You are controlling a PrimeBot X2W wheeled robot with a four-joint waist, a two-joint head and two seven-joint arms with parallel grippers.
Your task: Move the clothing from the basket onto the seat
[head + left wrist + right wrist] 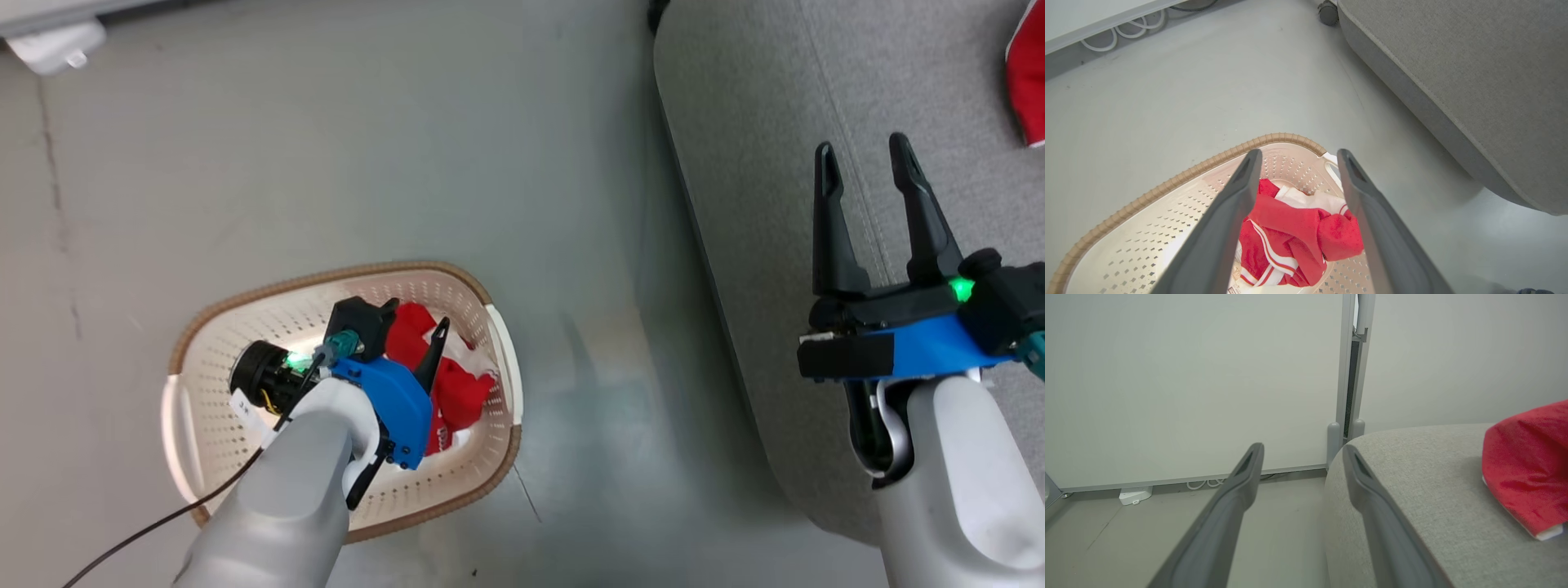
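Note:
The cream basket (326, 282) with its brown rim (1167, 185) stands on the floor at the lower left. Crumpled red clothing (457, 392) with white stripes (1290, 228) lies in its right end. My left gripper (437, 347) reaches down into the basket, open (1299, 155), its fingers straddling the heap from just above, holding nothing. The grey seat (759, 122) fills the right side (1474, 81). My right gripper (862, 147) hovers open and empty (1303, 448) over the seat's left edge (1412, 490). Another red garment (1527, 473) lies on the seat at the far right (1030, 73).
The grey floor (490, 122) lies between basket and seat. A white box (53, 45) and white cables (1126, 30) sit by the wall. A caster wheel (1327, 12) stands at the seat's far corner. A thin cable (147, 531) trails from my left arm.

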